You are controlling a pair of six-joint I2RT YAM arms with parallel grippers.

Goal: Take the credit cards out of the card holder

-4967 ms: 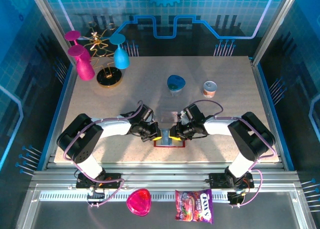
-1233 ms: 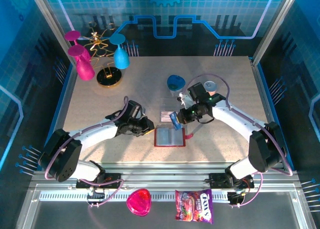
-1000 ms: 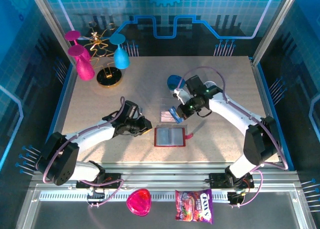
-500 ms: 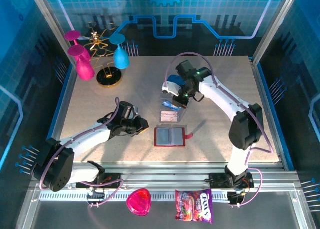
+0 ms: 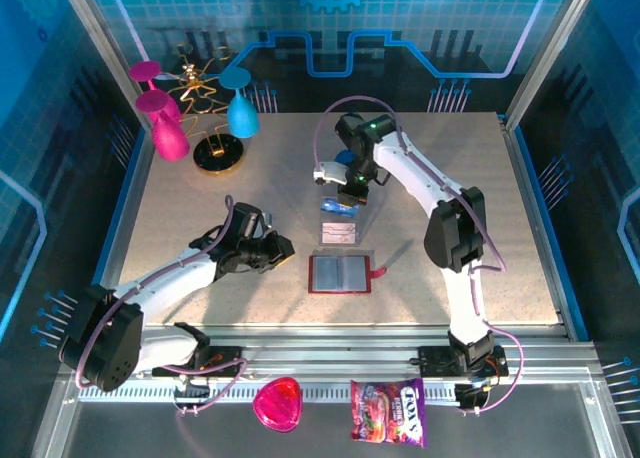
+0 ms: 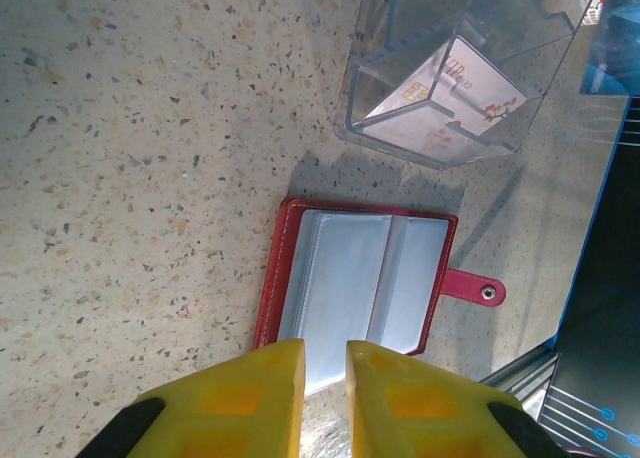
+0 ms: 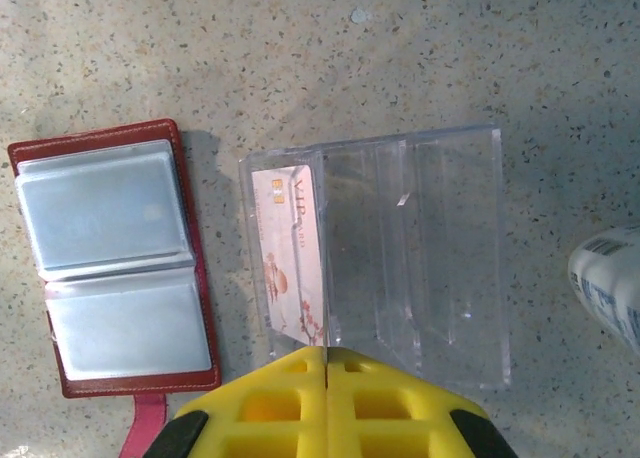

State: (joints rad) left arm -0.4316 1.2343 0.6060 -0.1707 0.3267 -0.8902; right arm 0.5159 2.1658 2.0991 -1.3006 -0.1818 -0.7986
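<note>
Card holder (image 5: 340, 274) open; one card (image 7: 292, 263) in tray (image 7: 440, 238).

Card holder (image 5: 339, 274) lying before tray (image 7: 450, 258), card (image 7: 292, 253) apparently in tray's slot nearest holder

Enclosed robot lab cell (demo-booth look): blue circuit-print walls (image 5: 330, 48), aluminium frame rails (image 5: 320, 356), speckled tabletop (image 5: 515, 233).

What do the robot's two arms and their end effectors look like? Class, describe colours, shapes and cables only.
The left arm and right arm both have smooth white shells between rounded black joints, with a thin lilac cable looping alongside each. The left end effector and right end effector each carry two blocky yellow fingers with recessed panels, on black mounts.
</note>
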